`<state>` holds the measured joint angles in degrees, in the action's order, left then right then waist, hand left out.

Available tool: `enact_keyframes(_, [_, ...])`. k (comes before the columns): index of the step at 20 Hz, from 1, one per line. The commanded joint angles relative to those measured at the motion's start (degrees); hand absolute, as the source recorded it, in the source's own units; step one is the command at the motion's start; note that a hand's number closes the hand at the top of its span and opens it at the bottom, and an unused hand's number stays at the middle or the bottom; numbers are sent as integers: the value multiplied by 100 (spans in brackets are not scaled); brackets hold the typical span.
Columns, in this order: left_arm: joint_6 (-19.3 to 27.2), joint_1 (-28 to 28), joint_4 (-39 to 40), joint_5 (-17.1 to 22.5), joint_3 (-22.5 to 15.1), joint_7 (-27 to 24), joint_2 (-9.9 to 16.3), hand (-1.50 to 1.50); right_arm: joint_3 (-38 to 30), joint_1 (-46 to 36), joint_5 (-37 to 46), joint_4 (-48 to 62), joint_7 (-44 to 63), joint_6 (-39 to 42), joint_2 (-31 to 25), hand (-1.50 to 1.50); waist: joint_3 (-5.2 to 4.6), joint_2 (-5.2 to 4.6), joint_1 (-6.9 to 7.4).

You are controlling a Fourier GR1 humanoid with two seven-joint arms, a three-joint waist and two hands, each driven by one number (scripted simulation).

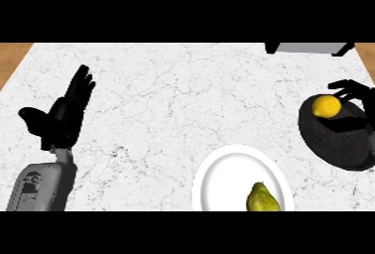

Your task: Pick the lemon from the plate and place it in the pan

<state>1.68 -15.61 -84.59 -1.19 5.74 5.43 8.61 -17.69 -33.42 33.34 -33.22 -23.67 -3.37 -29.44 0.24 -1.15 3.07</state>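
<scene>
A yellow lemon [327, 105] lies just inside the far rim of the dark round pan [344, 146] at the right edge of the view. My right hand [357, 94] comes in from the right with its fingers open beside the lemon; the back of the hand is cut off by the frame. The white plate [227, 176] lies at the lower middle, left of the pan. My left hand [64, 111] rests open on the left, fingers up, holding nothing.
A yellow-green pear-shaped fruit [262, 198] lies on the plate near the view's lower edge. A grey boxy object [307, 48] stands at the far right back. The white marble counter [168, 104] spans the view, with wood past its left edge.
</scene>
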Motion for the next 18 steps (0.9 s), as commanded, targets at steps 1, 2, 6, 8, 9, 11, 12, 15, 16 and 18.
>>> enact_keyframes(1, [-140,82,43,99,60,-158,59,0,-61,-481,-109,1004,-140,466,132,-150,4,-30,99])
enact_keyframes(2, [-182,303,-20,138,91,-228,71,0,-105,-331,-142,1186,-606,581,-10,-150,2,-3,35])
enact_keyframes(6, [101,-6,1,-129,-160,46,-147,0,-334,-660,-231,1670,-1197,246,-18,-150,2,13,-57])
enact_keyframes(8, [146,52,-33,-143,-104,-27,-126,0,-593,-770,-498,1661,-1415,417,-198,-150,0,24,-77])
enact_keyframes(9, [36,347,-159,-32,-21,-41,-50,0,-683,-424,-625,1582,-1866,391,-160,-150,-4,53,-126])
enact_keyframes(11, [-73,93,10,96,141,-70,88,0,-1039,-731,-1004,1567,-1765,675,-340,-150,-6,54,-156])
enact_keyframes(12, [122,-34,189,-86,53,-4,-21,0,-1220,-555,-1205,1622,-1958,752,-301,-150,-4,50,-219])
enact_keyframes(15, [9,5,278,43,271,-71,166,0,-1413,-236,-1520,1667,-2181,1522,-579,-150,-15,87,-295])
enact_keyframes(16, [53,22,342,-76,108,-217,30,0,-1426,-85,-1563,1710,-2254,2012,-876,-150,-16,90,-332])
enact_keyframes(18, [142,-4,243,-33,275,-149,116,0,-1394,184,-1654,1702,-2410,2700,-968,-150,-21,113,-356])
